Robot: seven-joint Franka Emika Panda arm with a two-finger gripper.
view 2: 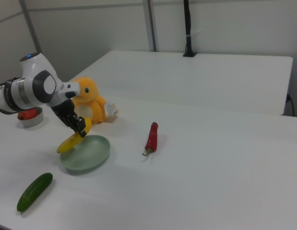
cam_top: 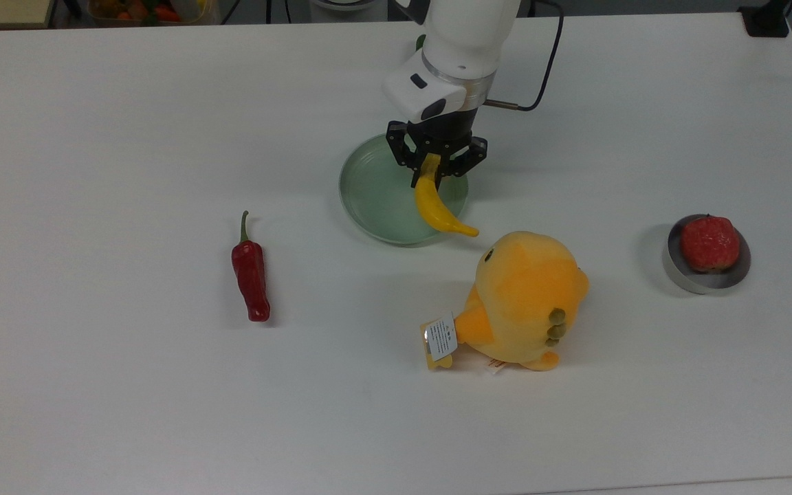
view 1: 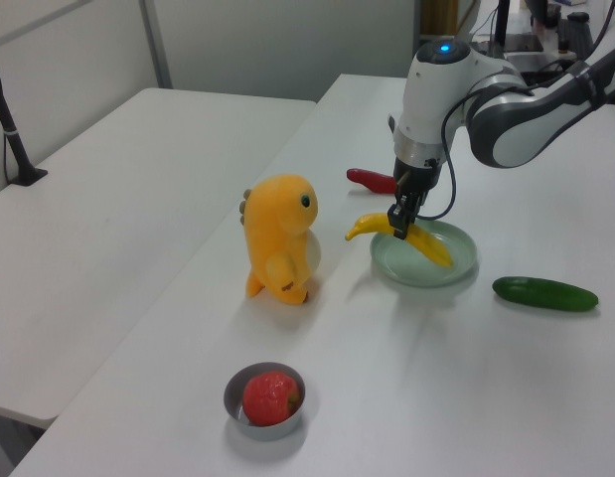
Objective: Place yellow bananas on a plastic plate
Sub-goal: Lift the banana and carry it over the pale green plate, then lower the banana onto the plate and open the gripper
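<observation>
The end effector (cam_top: 435, 169) is clamped around the middle of the yellow banana (cam_top: 437, 206), hanging over the mint-green plate (cam_top: 375, 199); it looks light, stiff, slightly slippery.

Table (cam_top: 93, 103) – plate (cam_top: 375, 199) (chilli (cam_top: 251, 275) near)

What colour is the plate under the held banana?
Pale mint green plate, clearest in the top view.

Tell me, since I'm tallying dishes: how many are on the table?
2: the plate under the held banana, and a metal dish holding red fruit at the top view's right.
</observation>
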